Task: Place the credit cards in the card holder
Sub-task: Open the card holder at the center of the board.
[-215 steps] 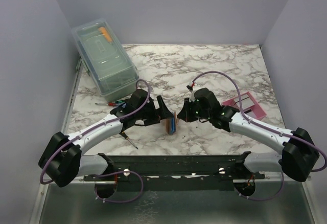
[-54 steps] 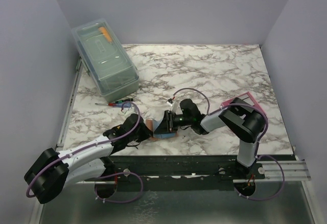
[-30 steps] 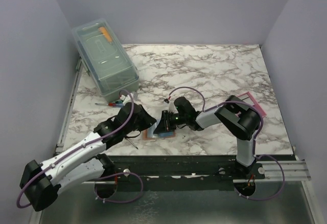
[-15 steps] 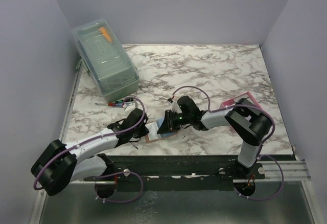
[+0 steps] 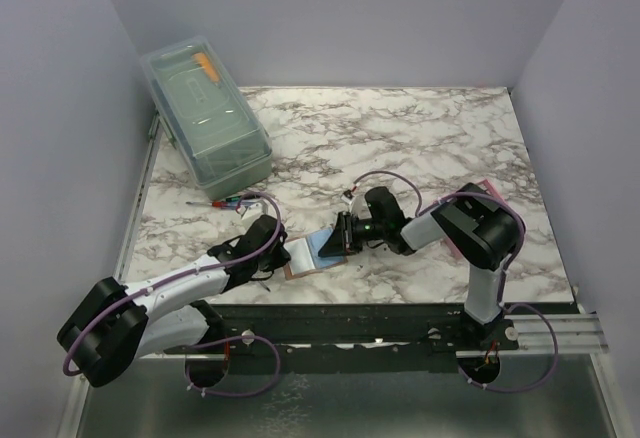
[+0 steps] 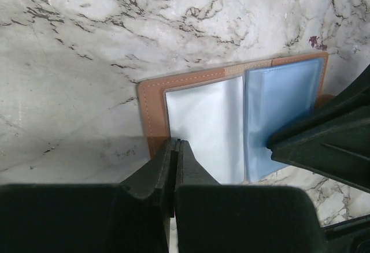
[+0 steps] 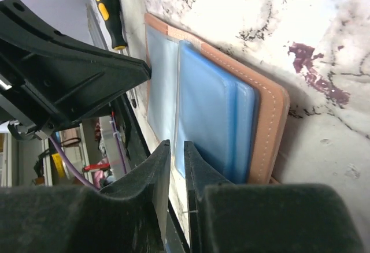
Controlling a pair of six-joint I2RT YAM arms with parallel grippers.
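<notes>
Top view: left arm lies low and stretched from its base toward 1 o'clock. The left gripper [image 5: 281, 249] is at the 9 o'clock edge of the card holder [image 5: 305, 258]. Right arm is folded, elbow up, wrist reaching toward 9 o'clock, with the right gripper [image 5: 341, 234] at the holder's 3 o'clock side. The holder lies open near the 6 o'clock edge of the tabletop [image 5: 400, 148]. There is free marble toward 12 o'clock. A plastic box [image 5: 205, 118] sits at 10 o'clock and small screwdrivers [image 5: 228, 199] lie near the left wrist. A pink tray [image 5: 488, 187] is partly hidden behind the right elbow. Compared with half a second ago, the right wrist has pulled toward 3 o'clock and a blue page is raised.

Left wrist view: left gripper [image 6: 174, 149] is fully closed and most likely pinches the holder, its tip at the holder's near tan edge. A right finger [image 6: 324, 137] covers the blue page's corner.

Right wrist view: right gripper [image 7: 174, 152] is narrow, at the edge of a blue sleeve page of the holder. A yellow-black screwdriver [image 7: 111, 13] lies at 11 o'clock.
</notes>
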